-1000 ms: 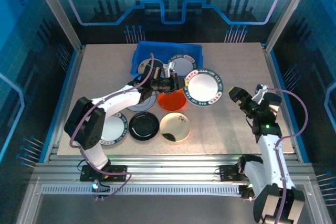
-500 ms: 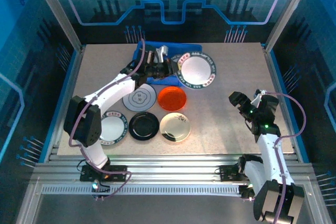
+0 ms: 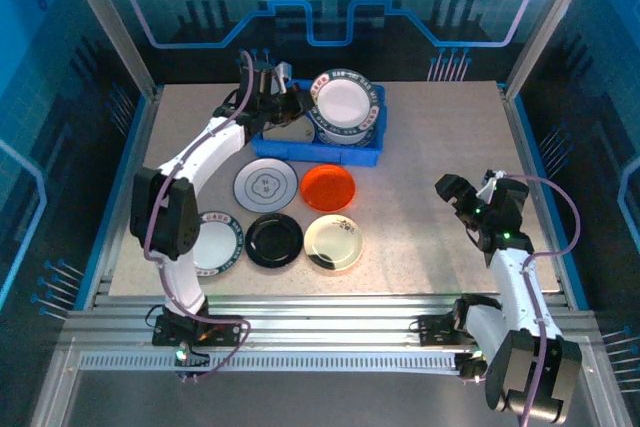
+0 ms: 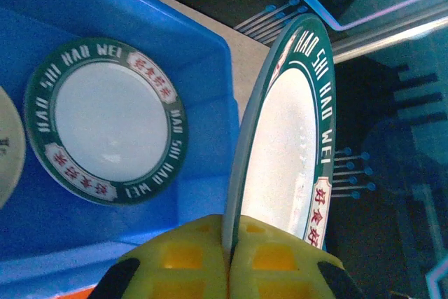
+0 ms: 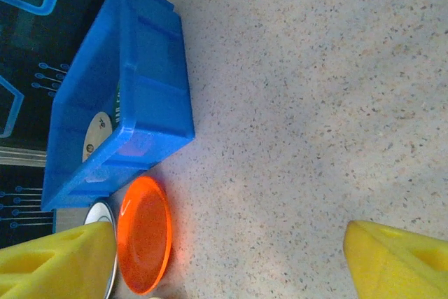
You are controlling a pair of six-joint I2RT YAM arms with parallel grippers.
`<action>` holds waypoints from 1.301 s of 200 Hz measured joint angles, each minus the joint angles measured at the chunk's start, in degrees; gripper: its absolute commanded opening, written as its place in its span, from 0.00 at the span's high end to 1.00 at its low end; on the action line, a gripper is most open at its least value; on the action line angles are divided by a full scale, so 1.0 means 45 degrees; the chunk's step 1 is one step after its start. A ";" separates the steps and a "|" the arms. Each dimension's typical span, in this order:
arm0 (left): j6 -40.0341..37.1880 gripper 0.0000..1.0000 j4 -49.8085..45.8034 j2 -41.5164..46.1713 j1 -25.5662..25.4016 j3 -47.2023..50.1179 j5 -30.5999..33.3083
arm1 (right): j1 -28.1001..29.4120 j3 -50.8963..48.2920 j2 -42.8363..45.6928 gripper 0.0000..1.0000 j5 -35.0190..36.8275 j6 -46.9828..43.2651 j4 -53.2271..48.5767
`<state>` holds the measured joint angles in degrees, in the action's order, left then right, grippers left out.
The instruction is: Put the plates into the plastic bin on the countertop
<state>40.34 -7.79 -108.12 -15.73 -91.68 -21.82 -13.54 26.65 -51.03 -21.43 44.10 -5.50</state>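
Hanging over the plastic bin (image 3: 330, 159), the left gripper (image 4: 229, 257) is clamped tight on the rim of a green-rimmed plate (image 4: 287, 152). Its yellow pads pinch the edge, so the plate rides tilted up on its side, white face outward. That edge hold looks deliberate: a flat dish gives two fingers nothing else to bite. The overhead camera puts this plate above the right half of the bin, overlapping the back wall.

Inside the bin a second green-rimmed plate (image 4: 105, 120) lies flat on the floor, with the edge of a pale one just beside it. The carried plate is not yet down; I judge the step in hand to be lowering and laying it flat on or beside those already in the bin.

On the countertop (image 3: 430, 127) in front of the bin wait a grey-white plate (image 3: 266, 185) and an orange plate (image 3: 329, 187). Further from the bin sit a black plate (image 3: 275, 240), a cream plate (image 3: 333, 242) and another patterned one partly under the left arm.

The right gripper (image 5: 227, 264) stands well off to the right of the bin, fingers wide apart and empty—parked, it seems, to keep the approach free.
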 measured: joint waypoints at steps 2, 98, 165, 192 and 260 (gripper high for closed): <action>-0.0005 1.00 -0.0005 -0.0053 0.0019 -0.0029 0.0010 | 0.0000 0.0024 -0.0019 0.15 0.0005 -0.0005 0.0005; -0.0024 1.00 -0.0325 -0.2443 0.0277 -0.1525 0.0335 | 0.0058 0.0272 -0.0753 0.15 0.0058 0.0199 0.0607; 0.0486 1.00 0.0063 -0.3730 0.0423 -0.1904 0.0325 | 0.0743 0.0272 -0.1098 0.15 0.0374 0.0257 0.0806; 0.0665 1.00 0.0097 -0.4041 0.0423 -0.1948 0.0330 | 0.0981 0.0272 -0.1098 0.16 0.0461 0.0301 0.0811; 0.0986 1.00 0.0291 -0.4600 0.0423 -0.2210 0.0330 | 0.1117 0.0272 -0.1069 0.16 0.0670 0.0345 0.0816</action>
<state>44.77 -6.48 -128.81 -13.82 -101.62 -20.34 -8.51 27.88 -55.83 -18.41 45.65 -1.83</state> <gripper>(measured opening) 0.057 0.846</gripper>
